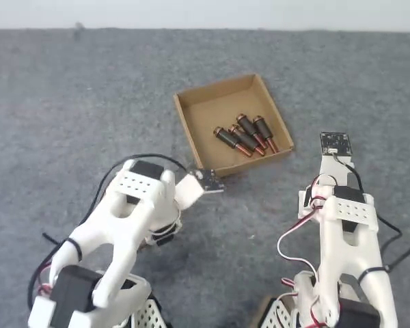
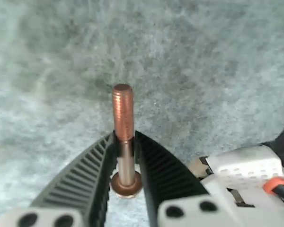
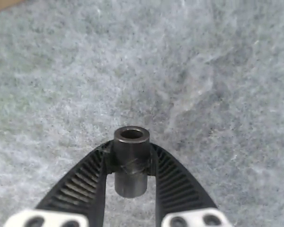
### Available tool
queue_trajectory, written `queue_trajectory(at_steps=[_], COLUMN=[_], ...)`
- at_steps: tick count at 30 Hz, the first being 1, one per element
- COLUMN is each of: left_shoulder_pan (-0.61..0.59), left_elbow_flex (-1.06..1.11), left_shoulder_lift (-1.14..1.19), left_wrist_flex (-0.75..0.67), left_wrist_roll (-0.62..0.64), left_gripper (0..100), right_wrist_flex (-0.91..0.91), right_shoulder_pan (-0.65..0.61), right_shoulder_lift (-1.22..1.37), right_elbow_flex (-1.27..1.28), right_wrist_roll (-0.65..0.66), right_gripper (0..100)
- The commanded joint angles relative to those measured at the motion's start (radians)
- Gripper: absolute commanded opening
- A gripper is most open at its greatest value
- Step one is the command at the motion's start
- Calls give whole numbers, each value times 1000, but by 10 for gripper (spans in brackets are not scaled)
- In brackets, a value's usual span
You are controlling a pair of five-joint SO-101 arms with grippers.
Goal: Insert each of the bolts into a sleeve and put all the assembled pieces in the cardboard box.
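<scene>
A copper bolt (image 2: 123,127) stands between the black ribbed fingers of my left gripper (image 2: 124,142), which is shut on its shank, head toward the wrist and threaded end pointing out over the grey carpet. My right gripper (image 3: 131,158) is shut on a dark hollow sleeve (image 3: 131,156), its open bore facing away from the wrist. In the high view the left arm (image 1: 133,205) sits just before the cardboard box (image 1: 191,130), and the right arm (image 1: 342,212) is to the box's right. Several assembled pieces (image 1: 246,135) lie inside the box.
Grey carpet (image 1: 89,102) covers the whole table. The box stands at centre, open at the top. Cables (image 1: 297,232) trail from both arms near the front edge. Open carpet lies left of and behind the box.
</scene>
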Motion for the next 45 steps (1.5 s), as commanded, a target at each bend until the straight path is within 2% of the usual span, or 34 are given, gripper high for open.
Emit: queue_trajectory(at_steps=[1, 5, 7, 8, 11, 13, 17, 23, 27, 30, 33, 36, 40, 45], left_shoulder_pan=[0, 5, 5, 5, 0, -2, 6, 2, 5, 6, 6, 6, -2, 6], left_elbow_flex=[-101, -127, -128, -120, -71, -45, -18, -4, 2, -7, -15, -36, -68, -87], left_shoulder_lift=[-29, -34, -40, -43, -41, -38, -37, -37, -44, -48, -46, -46, -40, -48], left_wrist_flex=[38, 15, -77, -124, -232, -282, -364, -353, -311, -279, -279, -284, -278, -299], left_wrist_roll=[-15, -20, -28, -61, -290, -388, -404, -399, -391, -331, -216, -48, 178, 574], left_gripper=[26, 26, 25, 25, 26, 27, 68, 179, 194, 168, 122, 61, 64, 70], right_wrist_flex=[-15, -15, -15, -15, -15, -15, -28, -28, -30, -30, -30, -30, -30, -54], right_shoulder_pan=[10, 10, 8, 8, 8, 10, 12, 10, 8, 8, 8, 8, 7, 7], right_shoulder_lift=[-2, -2, -2, -2, -2, -2, -2, -2, -2, -2, -2, -2, -2, -2], right_elbow_flex=[-6, -6, -6, -6, -6, -6, -6, -6, -6, -6, -6, -6, -6, 8], right_wrist_roll=[17, 17, 17, 17, 17, 17, 17, 23, 23, 23, 23, 23, 23, 25], right_gripper=[7, 7, 7, 7, 7, 7, 7, 7, 7, 7, 7, 7, 7, 7])
